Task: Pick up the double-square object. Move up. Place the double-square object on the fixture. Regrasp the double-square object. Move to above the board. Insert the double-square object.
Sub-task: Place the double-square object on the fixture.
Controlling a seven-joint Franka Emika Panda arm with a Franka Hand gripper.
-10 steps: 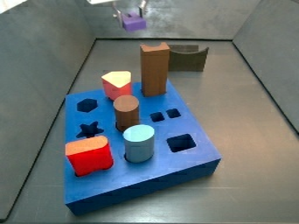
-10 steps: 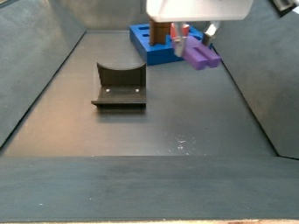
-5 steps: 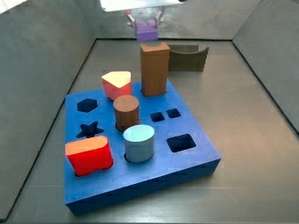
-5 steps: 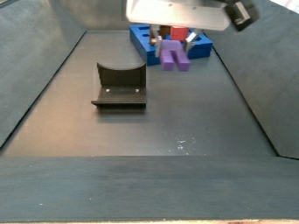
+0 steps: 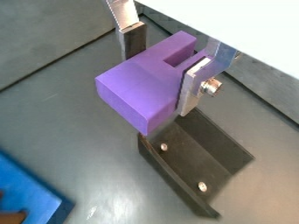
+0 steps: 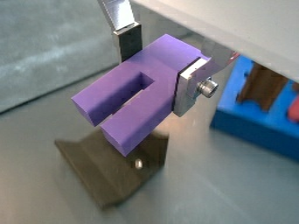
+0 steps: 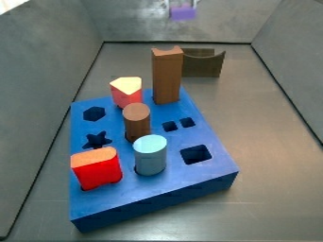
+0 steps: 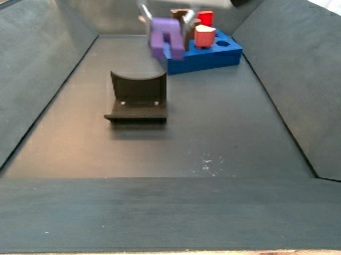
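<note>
The double-square object (image 5: 146, 87) is a purple block with a notched end. My gripper (image 5: 163, 63) is shut on it, one silver finger (image 5: 197, 80) flat against each side. It also shows in a wrist view (image 6: 128, 105) in the same grip. The block hangs in the air above the fixture (image 5: 193, 162), the dark bracket on the floor, which shows in both wrist views (image 6: 111, 166). In both side views the block is blurred and high up (image 7: 183, 9) (image 8: 166, 38), near the fixture (image 7: 206, 62) (image 8: 136, 97). The blue board (image 7: 190, 180) (image 8: 210, 55) lies apart from them.
On the board stand a tall brown block (image 7: 167, 76), a red rounded-square block (image 7: 96, 168), a light blue cylinder (image 7: 150, 154), a brown cylinder (image 7: 136, 121) and a red-and-cream peg (image 7: 125, 91). Grey walls (image 7: 63, 85) enclose the floor.
My gripper has carried the purple block sideways through the air, away from the board and over toward the fixture. The grip on the block is the same.
</note>
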